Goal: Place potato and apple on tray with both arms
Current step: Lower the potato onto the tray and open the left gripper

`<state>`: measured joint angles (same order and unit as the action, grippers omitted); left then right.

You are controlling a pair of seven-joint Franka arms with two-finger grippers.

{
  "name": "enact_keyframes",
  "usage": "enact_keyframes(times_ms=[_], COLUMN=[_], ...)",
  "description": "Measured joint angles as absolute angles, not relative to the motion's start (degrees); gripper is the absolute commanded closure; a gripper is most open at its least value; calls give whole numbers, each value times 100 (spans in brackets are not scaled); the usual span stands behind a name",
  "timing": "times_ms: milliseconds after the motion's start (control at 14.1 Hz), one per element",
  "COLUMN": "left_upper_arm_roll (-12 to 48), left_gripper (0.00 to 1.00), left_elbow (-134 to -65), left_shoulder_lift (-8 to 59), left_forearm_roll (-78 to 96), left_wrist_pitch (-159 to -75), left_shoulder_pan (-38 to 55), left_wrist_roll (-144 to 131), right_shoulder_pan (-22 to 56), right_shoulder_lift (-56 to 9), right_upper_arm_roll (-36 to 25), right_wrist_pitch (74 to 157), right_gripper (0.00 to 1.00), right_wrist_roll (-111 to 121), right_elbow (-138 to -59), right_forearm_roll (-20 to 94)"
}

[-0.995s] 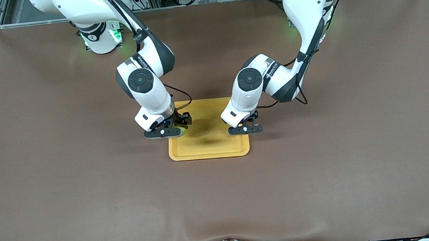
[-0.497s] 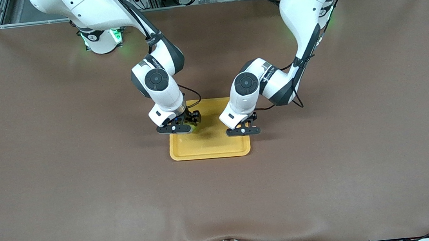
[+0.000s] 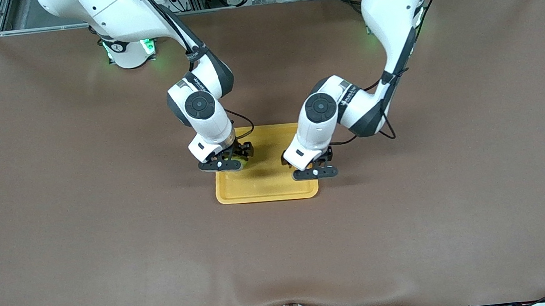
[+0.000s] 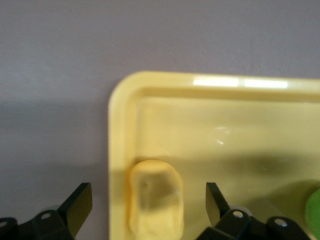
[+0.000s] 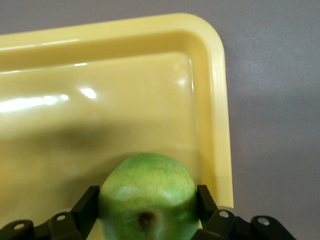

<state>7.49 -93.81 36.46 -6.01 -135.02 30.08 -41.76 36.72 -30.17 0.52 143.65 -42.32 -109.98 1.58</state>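
White, glossy jointed shells with black bands and round black joint caps. Thin black cables looping beside the wrists, bases glowing green. Black fingers (image 5: 89, 202) on mounts studded with pale screws.

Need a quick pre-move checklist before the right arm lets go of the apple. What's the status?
1. potato on the tray, inside the rim by a corner: ok.
2. left gripper open, fingers apart from the potato: ok.
3. apple over the tray, inside the rim: ok.
4. right gripper shut on the apple, both fingers touching it: ok.
5. Apple resting on the tray floor: cannot tell.
6. Apple apart from the potato: ok.
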Motion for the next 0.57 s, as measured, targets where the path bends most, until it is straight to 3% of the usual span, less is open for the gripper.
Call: enact_keyframes(times_ms=[284, 569], left_upper_arm_roll=[737, 723], left_gripper=[0, 0], left_elbow=[-8727, -8400], left_shoulder_lift=[3364, 3126], left_forearm_roll=[-627, -648], left_wrist_pitch=[-12217, -11619], left_shoulder_pan=[2708, 2271], left_wrist_roll=[-4031, -3692], right_shoulder_pan=[3672, 3672], right_shoulder_lift=[-3043, -2935], right_upper_arm_roll=[51, 38], right_wrist_pitch=[14368, 14371], right_gripper=[0, 0], right_wrist_roll=[-4232, -4234], right_elbow=[-10999, -10928], right_forearm_roll=[157, 157])
